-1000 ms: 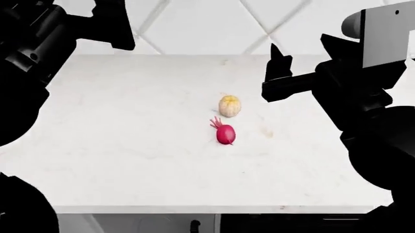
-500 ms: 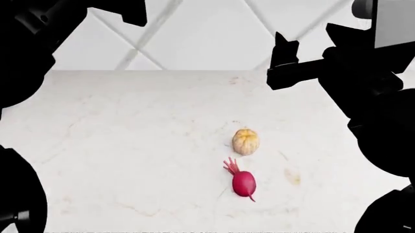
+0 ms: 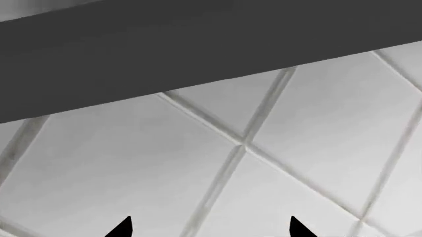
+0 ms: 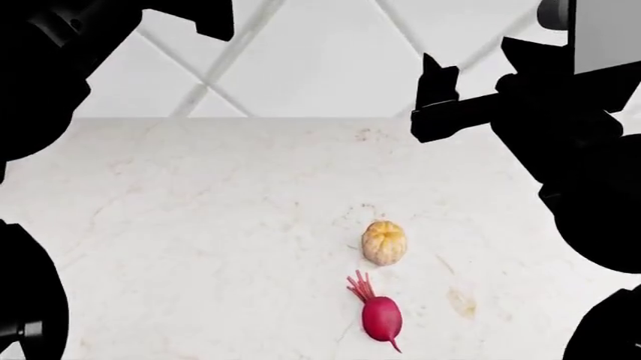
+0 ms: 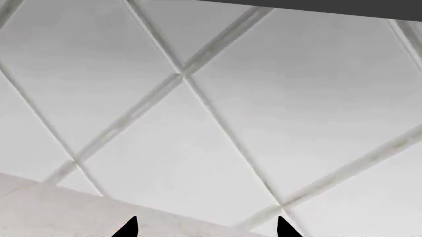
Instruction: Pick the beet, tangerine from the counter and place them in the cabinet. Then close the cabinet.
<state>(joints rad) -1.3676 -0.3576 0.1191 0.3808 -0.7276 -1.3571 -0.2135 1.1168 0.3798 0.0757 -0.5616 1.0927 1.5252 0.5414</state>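
tangerine [image 4: 385, 242]: sitting on the counter [image 4: 200, 225], right of centre in the head view, nothing touching it, segment lines showing.
beet [image 4: 382, 316]: lying on the counter just in front of the tangerine, nearer the robot, a small gap between them; pink stems pointing back toward the tangerine, thin root tip pointing toward the robot.
counter: white marble-look top with beige veins and specks, running back to the wall; carrying only the two items in view.
wall [image 4: 331, 52]: white tiles set diagonally with pale grout lines, standing behind the counter; filling both wrist views.
left gripper [image 3: 209, 228]: only two dark tips poking into the left wrist view, spaced apart with nothing between them, so jaws standing open and holding nothing; facing the tiled wall, with a dark grey band [image 3: 165, 44] crossing above the tiles. In the head view the left arm is showing as a black mass at the left edge, well apart from both items.
right gripper [image 5: 205, 227]: two dark tips likewise spread apart, nothing gripped, jaws open; facing the tiles with a strip of counter edge in one corner of its view. In the head view it is hovering high at the right, above the back of the counter, well apart from the tangerine and beet.
cabinet: its dark grey underside seems to show above the tiles at the top of both wrist views.
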